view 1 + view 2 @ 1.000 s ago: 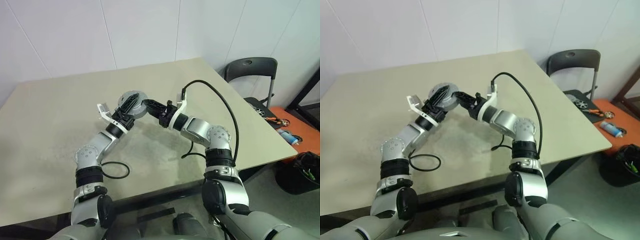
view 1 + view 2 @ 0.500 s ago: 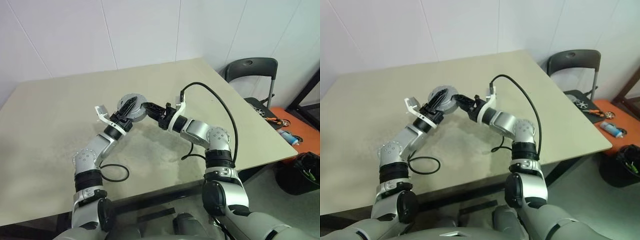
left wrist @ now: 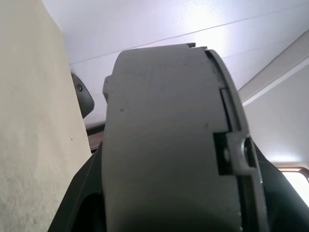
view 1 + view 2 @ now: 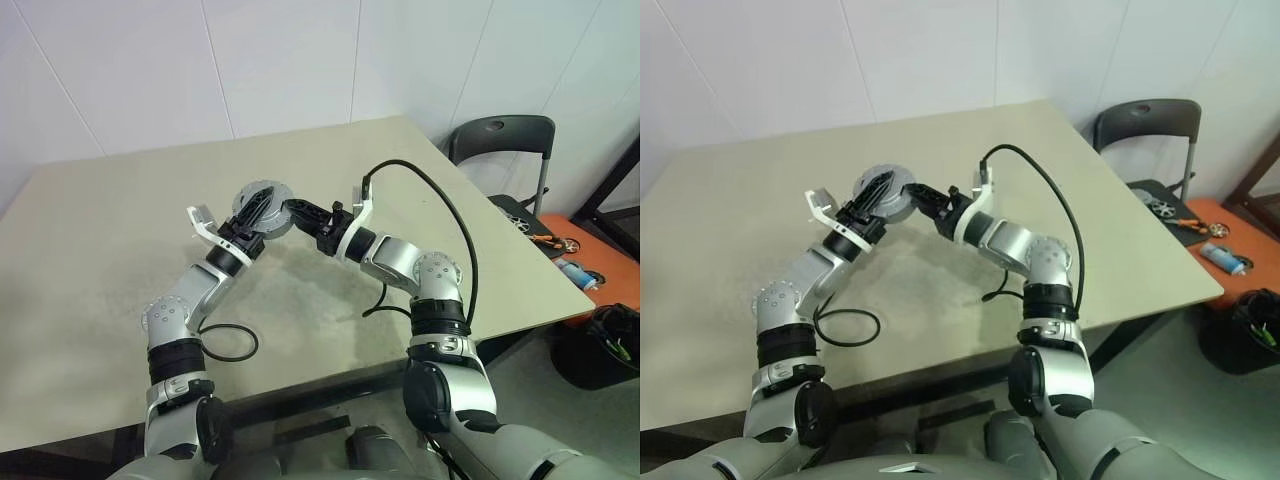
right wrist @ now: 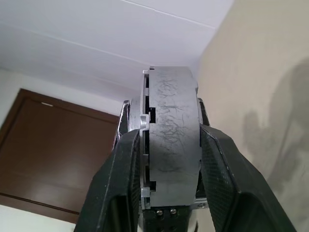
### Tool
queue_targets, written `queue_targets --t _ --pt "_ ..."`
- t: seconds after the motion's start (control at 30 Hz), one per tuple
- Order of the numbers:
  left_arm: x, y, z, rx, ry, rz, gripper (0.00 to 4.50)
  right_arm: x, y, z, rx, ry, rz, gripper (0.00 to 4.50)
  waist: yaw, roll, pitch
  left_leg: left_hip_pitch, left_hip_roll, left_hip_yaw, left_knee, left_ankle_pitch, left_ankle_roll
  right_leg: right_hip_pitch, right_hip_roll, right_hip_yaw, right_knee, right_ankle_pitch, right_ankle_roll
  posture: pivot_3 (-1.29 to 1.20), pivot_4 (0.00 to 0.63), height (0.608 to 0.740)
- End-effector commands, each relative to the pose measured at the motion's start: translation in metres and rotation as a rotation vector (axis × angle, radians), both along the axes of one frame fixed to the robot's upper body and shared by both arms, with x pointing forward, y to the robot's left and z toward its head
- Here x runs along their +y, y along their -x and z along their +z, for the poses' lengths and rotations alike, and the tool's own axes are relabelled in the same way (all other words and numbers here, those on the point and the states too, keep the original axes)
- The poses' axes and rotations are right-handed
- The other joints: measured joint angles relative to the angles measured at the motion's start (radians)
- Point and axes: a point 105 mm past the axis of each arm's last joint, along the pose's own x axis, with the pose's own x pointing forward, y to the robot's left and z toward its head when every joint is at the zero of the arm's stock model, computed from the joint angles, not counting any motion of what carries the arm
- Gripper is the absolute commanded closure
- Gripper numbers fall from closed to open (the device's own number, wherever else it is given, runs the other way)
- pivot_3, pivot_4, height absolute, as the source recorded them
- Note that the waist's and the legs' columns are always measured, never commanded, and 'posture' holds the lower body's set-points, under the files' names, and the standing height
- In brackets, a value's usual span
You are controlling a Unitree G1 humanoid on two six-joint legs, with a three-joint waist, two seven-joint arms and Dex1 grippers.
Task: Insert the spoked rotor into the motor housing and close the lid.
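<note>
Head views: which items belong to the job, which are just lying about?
Job: motor housing, held above the table with both the left gripper and right gripper closed on it.

Lying about: chair, tools on orange surface.

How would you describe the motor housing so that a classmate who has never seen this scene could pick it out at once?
Start at the beige table and follow the two robot arms to where they meet above it. Between the left gripper and right gripper sits the motor housing, held off the surface. It is a squat, round, silver-grey metal drum, unlike the thin black cable loop on the robot's arm.
</note>
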Motion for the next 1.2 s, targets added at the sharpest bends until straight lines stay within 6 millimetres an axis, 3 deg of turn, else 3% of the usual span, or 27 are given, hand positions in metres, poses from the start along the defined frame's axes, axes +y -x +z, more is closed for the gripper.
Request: queue_targets --t 0.03,0.17,0.53,0.67,0.9,1.2 --pt "-0.009 0.003 0.027 -0.097 -0.019 -0.036 2.11 -0.004 -0.012 0.007 -0.038 0.022 -0.090 2.36 0.001 0.000 0.000 0.000 0.000 0.000 0.000 0.000 0.000 0.000 0.000 0.000 0.000 0.000 0.000 0.00 0.000 0.740" --pt "-0.010 0.003 0.030 -0.100 -0.013 -0.035 2.11 0.006 0.000 0.008 -0.009 -0.030 0.016 1.11 0.002 0.000 0.000 -0.001 0.000 0.000 0.000 0.000 -0.001 0.000 0.000 0.000 0.000 0.000 0.000 0.00 0.000 0.740" --pt "0.001 -0.004 0.031 -0.097 -0.028 0.028 2.11 -0.007 -0.011 -0.002 0.026 0.012 -0.064 1.11 0.001 0.000 0.000 0.000 0.000 0.000 0.000 0.000 -0.001 0.000 0.000 0.000 0.000 0.000 0.000 0.00 0.000 0.740" --pt "0.049 -0.008 0.033 -0.100 -0.083 0.196 2.11 -0.019 -0.018 -0.014 0.056 0.040 -0.145 1.11 -0.004 0.000 0.000 0.000 0.000 0.000 0.000 0.000 -0.001 0.000 0.000 0.000 0.000 0.001 0.000 0.00 0.000 0.740" --pt "0.104 -0.001 0.023 -0.056 -0.184 0.363 2.11 -0.013 -0.015 -0.018 0.059 0.047 -0.124 1.11 -0.002 0.000 0.000 0.001 0.001 0.000 0.000 0.000 -0.001 0.000 0.001 0.000 0.000 0.001 -0.001 0.00 0.000 0.740" --pt "0.178 -0.005 -0.037 0.150 -0.469 0.638 2.11 -0.007 -0.012 -0.028 0.070 0.089 -0.109 1.11 0.000 -0.001 -0.001 0.002 0.001 0.000 0.000 0.001 -0.002 0.001 0.001 0.000 0.000 0.001 -0.001 0.00 0.000 0.740"
